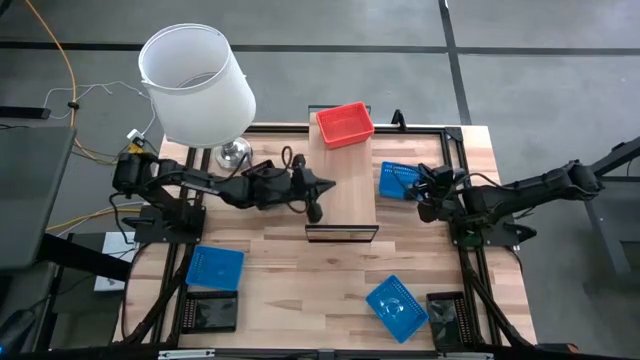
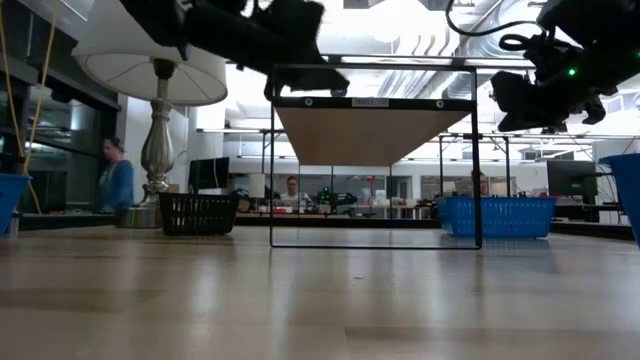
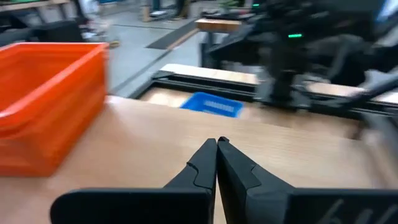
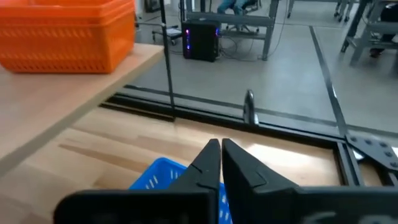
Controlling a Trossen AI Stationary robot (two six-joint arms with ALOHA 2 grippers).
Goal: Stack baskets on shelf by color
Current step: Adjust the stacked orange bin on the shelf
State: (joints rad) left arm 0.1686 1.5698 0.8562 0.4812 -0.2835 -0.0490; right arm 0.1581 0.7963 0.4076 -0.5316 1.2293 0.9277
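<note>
- left gripper (image 1: pixel 318 184) sits over the shelf (image 1: pixel 340 195), at its left edge about mid-length; fingers (image 3: pixel 205 163) pressed together, nothing between them; wrist view shows them just above the plank top
- right gripper (image 1: pixel 424 190) hangs over the blue basket (image 1: pixel 399 180) just right of the shelf; fingers (image 4: pixel 211 163) closed tip to tip, empty; basket rim shows directly below them in the right wrist view; cannot tell if they touch it
- red basket (image 1: pixel 345 124) sits on the far end of the shelf, slightly skewed; looks like the only stack on the plank; wrist view hints at more than one nested, cannot confirm
- blue basket by the right gripper rests on the tabletop (image 1: pixel 290 270), beside the shelf frame; low view shows it flat on the table, right of the frame leg
- second blue basket (image 1: pixel 215 269) lies near-left on the tabletop, well apart from the shelf
- third blue basket (image 1: pixel 397 307) lies near-right, rotated off-square
- black basket (image 1: pixel 211 313) at the near-left corner, just below the second blue one; another black basket (image 1: pixel 445 313) at the near-right corner, just beside the third blue one
- lamp (image 1: pixel 196 84) with white shade stands at the far-left corner; a further dark basket (image 2: pixel 198 213) shows next to its base in the low view
- people (image 2: pixel 115 181) visible in the room behind the table
</note>
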